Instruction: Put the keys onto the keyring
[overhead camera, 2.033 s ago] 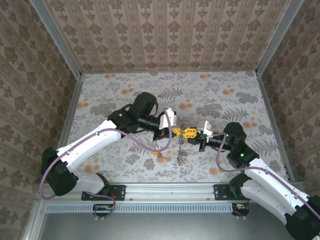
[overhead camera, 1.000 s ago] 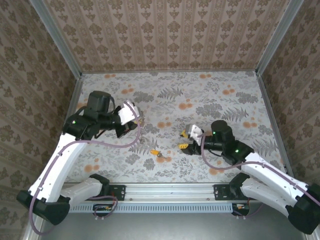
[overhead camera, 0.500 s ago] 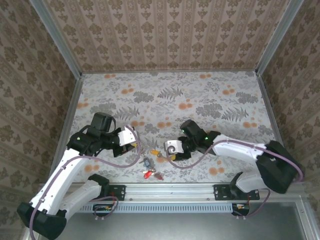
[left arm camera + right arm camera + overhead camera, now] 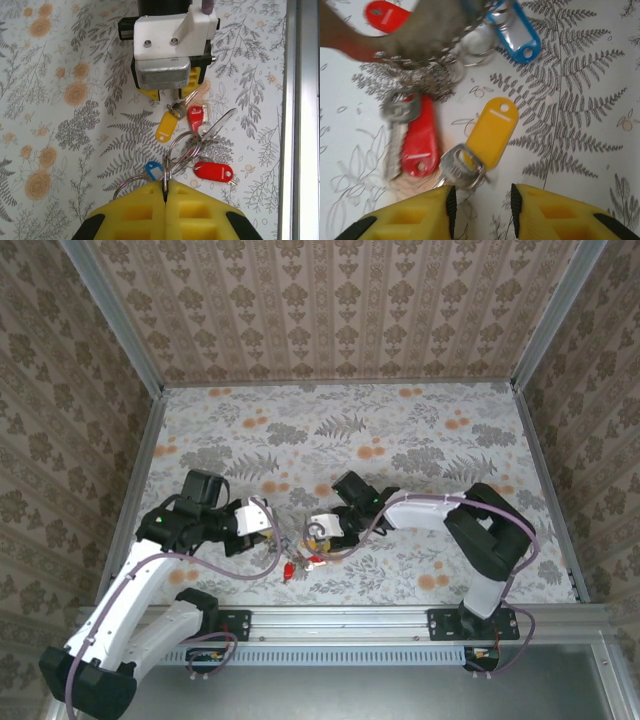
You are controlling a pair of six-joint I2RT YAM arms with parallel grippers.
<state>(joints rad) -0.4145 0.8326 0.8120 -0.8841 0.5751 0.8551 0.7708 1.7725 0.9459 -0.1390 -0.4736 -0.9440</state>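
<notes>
My left gripper [image 4: 165, 187] is shut on the thin metal keyring [image 4: 165, 172], pinching it edge-on well above the table. A bunch hangs from that ring: a blue-tagged key [image 4: 154, 170], a red-tagged key [image 4: 213, 171] and another red one [image 4: 196, 116]. A yellow-tagged key [image 4: 491, 131] lies loose, its metal head [image 4: 461, 167] just in front of my right gripper [image 4: 481, 202]. That gripper is open, with nothing between its fingers. In the top view the left gripper [image 4: 268, 527] and right gripper [image 4: 318, 537] face each other over the keys [image 4: 290, 568].
The floral tablecloth [image 4: 420, 440] is bordered by a metal rail [image 4: 300, 120] on the near side of the keys. Patterned walls [image 4: 330, 310] enclose the back and both sides. The right arm's elbow [image 4: 490, 515] sits on the right.
The right gripper has swung left across the table to the keys and opened its jaws. The left gripper has come down and toward the near edge, and the key bunch has moved with it.
</notes>
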